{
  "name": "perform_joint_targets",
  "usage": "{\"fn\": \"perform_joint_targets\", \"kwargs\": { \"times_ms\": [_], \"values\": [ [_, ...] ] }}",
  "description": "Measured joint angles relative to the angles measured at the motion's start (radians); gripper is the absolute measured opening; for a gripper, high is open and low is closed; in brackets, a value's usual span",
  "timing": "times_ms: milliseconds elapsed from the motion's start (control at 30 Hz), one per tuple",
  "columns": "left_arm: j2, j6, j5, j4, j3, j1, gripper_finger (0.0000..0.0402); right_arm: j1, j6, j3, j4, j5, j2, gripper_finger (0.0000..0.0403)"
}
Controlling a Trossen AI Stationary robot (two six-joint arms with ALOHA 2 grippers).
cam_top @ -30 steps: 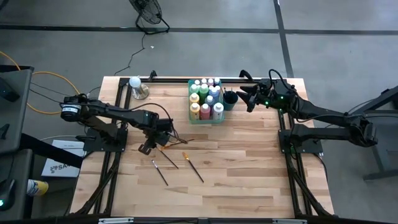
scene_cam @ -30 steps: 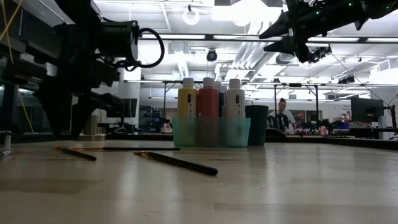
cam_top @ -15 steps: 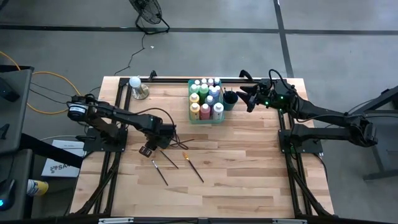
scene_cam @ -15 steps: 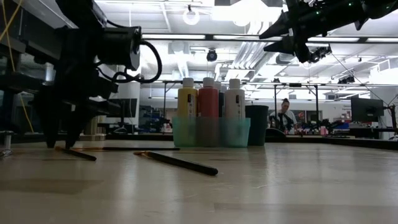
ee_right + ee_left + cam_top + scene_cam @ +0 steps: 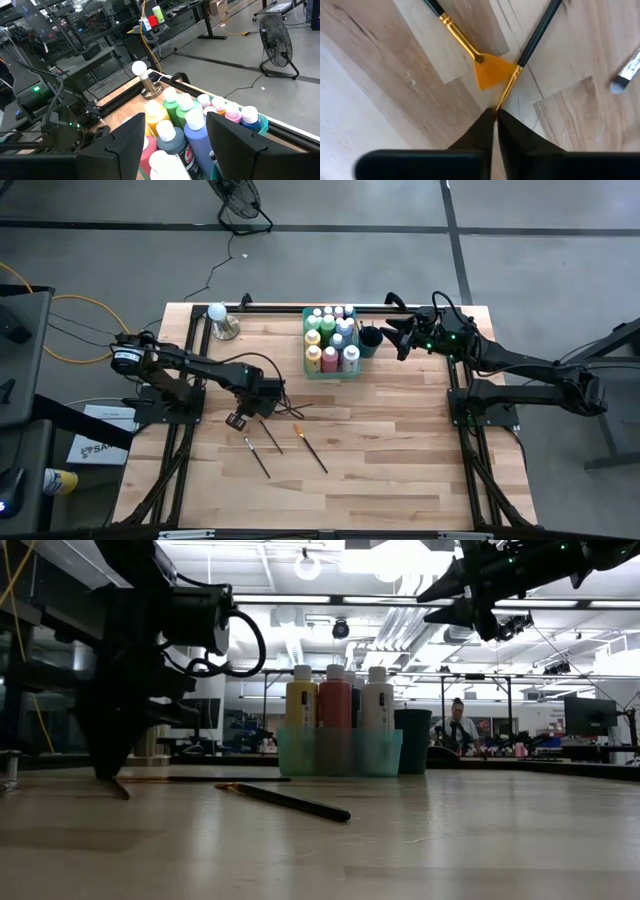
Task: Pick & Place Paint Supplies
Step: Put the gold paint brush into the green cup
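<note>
My left gripper (image 5: 240, 419) points straight down at the table's left middle, shut on the end of a dark-handled paintbrush (image 5: 538, 31). Just beside it lies a second brush with an orange fan of bristles (image 5: 490, 73). Two more brushes (image 5: 257, 457) (image 5: 311, 448) lie flat nearer the front edge. White-capped paint bottles (image 5: 331, 340) stand in a green tray (image 5: 340, 753) at the far middle. My right gripper (image 5: 402, 338) hangs open in the air to the right of the tray. My left gripper pinches the brush's gold ferrule at its tip end (image 5: 501, 102) between its two fingertips. The fingers (image 5: 106, 762) come from above, pointing down, and hold it only at their free ends. The brush lies flat on the table, its dark handle running away from the fingers.
A dark cup (image 5: 370, 338) stands right of the tray. A clear object with a white ball top (image 5: 220, 320) stands at the far left. A grey-tipped brush end (image 5: 623, 81) lies close by. The table in front of the brushes is bare wood (image 5: 380, 480).
My left gripper has sunk to the table over the brush's end, then shut its fingers on it. The brush has stayed flat on the table.
</note>
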Motion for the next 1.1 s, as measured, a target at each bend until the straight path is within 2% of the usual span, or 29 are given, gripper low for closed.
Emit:
{"fn": "perform_joint_targets", "kwargs": {
  "times_ms": [67, 233, 367, 633, 833, 1100],
  "values": [
    [0.0, -0.001, 0.005, -0.003, 0.0, 0.0, 0.0006, 0.0, 0.0, 0.0, 0.0, 0.0, 0.0, 0.0205],
    [-0.003, -0.023, 0.016, -0.015, 0.0, 0.0, 0.0002, 0.0, 0.0, 0.0, 0.0, 0.0, 0.0, 0.0205],
    [-0.005, -0.026, 0.05, -0.097, 0.021, -0.002, 0.0001, 0.0, 0.002, 0.0, 0.0, 0.0, 0.0, 0.0205],
    [-0.005, -0.024, 0.006, -0.289, 0.177, -0.002, 0.0, 0.0, 0.007, 0.0, 0.0, -0.001, 0.0, 0.0205],
    [-0.006, 0.009, -0.144, -0.39, 0.365, -0.002, 0.0, 0.0, 0.051, 0.0, 0.001, -0.024, 0.0, 0.0205],
    [-0.007, 0.192, -0.526, -0.4, 0.666, -0.002, 0.0, 0.0, 0.158, 0.0, 0.002, -0.149, 0.0, 0.0203]
  ]
}}
